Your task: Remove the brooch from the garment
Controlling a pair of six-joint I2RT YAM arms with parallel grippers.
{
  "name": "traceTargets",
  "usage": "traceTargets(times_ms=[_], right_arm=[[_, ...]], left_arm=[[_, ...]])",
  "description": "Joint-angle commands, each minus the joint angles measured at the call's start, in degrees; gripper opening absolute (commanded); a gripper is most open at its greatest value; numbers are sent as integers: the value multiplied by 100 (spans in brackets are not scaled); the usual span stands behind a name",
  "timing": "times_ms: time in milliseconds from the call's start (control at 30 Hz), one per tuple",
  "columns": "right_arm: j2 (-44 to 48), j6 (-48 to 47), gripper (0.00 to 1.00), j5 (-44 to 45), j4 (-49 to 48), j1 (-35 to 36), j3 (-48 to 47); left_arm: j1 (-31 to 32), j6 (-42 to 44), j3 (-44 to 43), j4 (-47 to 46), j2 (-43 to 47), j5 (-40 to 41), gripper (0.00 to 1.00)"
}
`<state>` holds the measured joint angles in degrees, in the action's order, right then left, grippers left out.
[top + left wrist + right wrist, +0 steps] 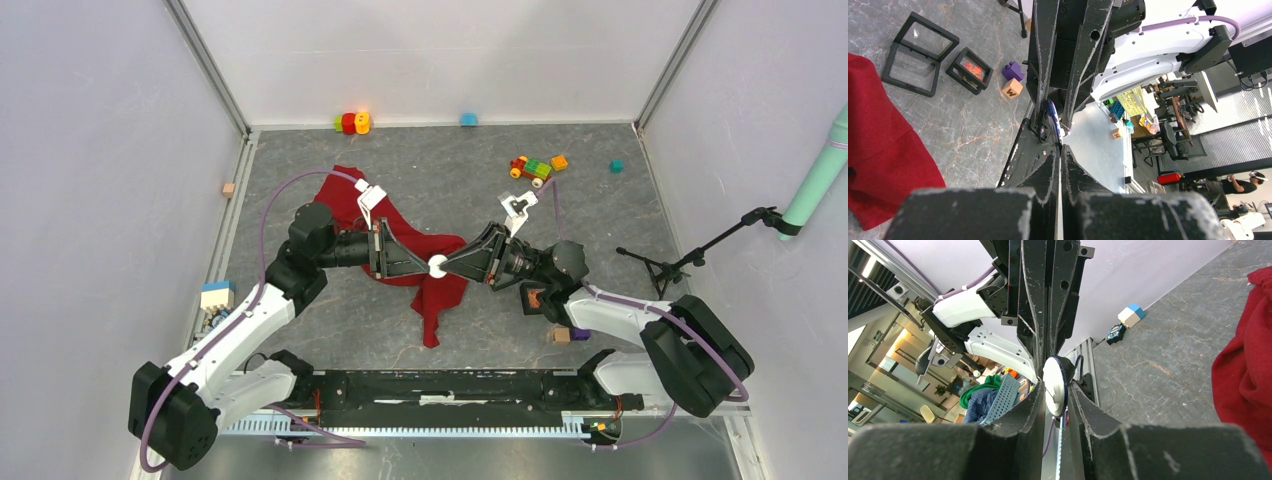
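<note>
1 brooch (1053, 382) in L end effector (1060, 150), R end effector (1057, 388) flanking.

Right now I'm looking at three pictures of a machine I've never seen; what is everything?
It is two robot arms bolted to a table. One picture looks down from above; the others come from cameras on each wrist. A red garment and toy blocks lie on the table. The arms meet tip to tip at a small white brooch, up above the garment. The left tool is shut at it; the right tool straddles it, though I cannot tell if it grips.
</note>
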<state>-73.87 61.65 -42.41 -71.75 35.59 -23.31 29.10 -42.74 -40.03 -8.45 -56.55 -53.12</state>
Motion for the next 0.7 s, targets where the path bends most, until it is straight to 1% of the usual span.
traceTargets(times_ms=[0, 133, 333, 533, 667], right_arm=[[88, -212, 26, 14, 155, 35, -181], [104, -314, 24, 29, 415, 50, -260], [260, -882, 23, 153, 1433, 92, -441], [324, -1189, 22, 264, 2055, 105, -589], [306, -1222, 23, 189, 2026, 123, -618]], left_arm=[[30, -156, -13, -249, 114, -204, 2], [25, -147, -12, -253, 110, -216, 2], [45, -142, -16, -248, 86, -208, 2], [52, -138, -41, -247, 65, -207, 2], [53, -129, -36, -250, 61, -207, 2]])
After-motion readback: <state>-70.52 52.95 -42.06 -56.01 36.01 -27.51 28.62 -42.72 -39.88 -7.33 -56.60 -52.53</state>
